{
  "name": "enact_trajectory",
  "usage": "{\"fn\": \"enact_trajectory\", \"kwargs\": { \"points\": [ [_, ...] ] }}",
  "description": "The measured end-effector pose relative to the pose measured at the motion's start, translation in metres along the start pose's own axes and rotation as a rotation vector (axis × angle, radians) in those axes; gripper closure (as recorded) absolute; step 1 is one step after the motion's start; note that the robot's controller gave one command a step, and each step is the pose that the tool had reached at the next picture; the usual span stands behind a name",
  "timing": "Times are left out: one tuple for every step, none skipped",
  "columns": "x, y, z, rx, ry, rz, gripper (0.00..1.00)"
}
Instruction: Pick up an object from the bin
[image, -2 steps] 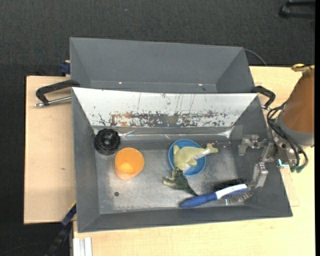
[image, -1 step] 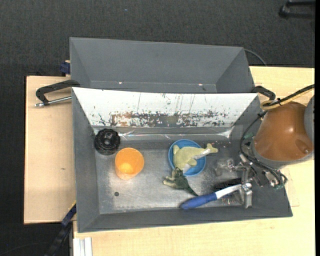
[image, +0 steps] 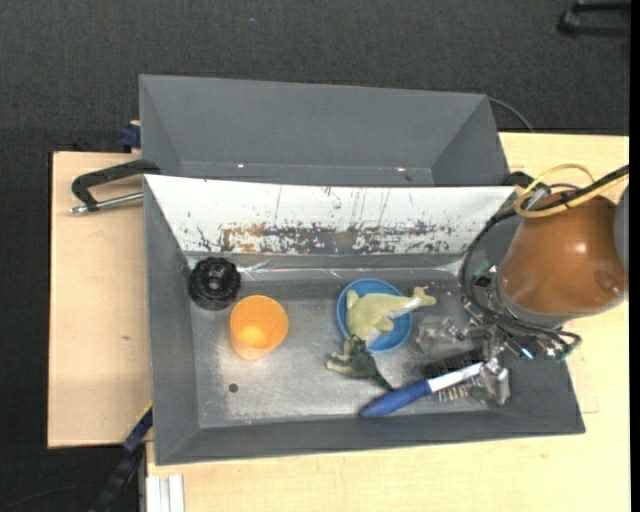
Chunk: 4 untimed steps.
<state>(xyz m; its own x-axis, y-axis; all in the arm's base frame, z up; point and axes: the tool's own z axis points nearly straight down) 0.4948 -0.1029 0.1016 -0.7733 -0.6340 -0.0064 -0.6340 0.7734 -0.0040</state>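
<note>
The gripper is down at the right end of the bin, right above the head of a blue-handled brush lying by the front wall. Honestly can't tell if it's open, closed or gripping anything. A blue bowl and a green toy dinosaur sit just left of it.

- My orange wrist cover is cut off by the right edge.
- My claw, just below it, is a blur of small metal parts.
- The blue-handled brush has its bristle end partly under that metal.
- The green toy is small, but I can tell it's a dinosaur.
</note>
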Motion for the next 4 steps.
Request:
{"fn": "enact_trajectory", "kwargs": {
  "points": [
    [-0.019,0.027,-0.018,-0.002,0.0,-0.302,0.0],
    [-0.017,0.029,0.032,-0.013,0.013,-0.703,0.0],
    [-0.016,0.029,0.031,-0.011,0.01,-0.7,0.0],
    [-0.017,0.028,0.03,-0.005,0.008,-0.697,1.0]
  ]
}}
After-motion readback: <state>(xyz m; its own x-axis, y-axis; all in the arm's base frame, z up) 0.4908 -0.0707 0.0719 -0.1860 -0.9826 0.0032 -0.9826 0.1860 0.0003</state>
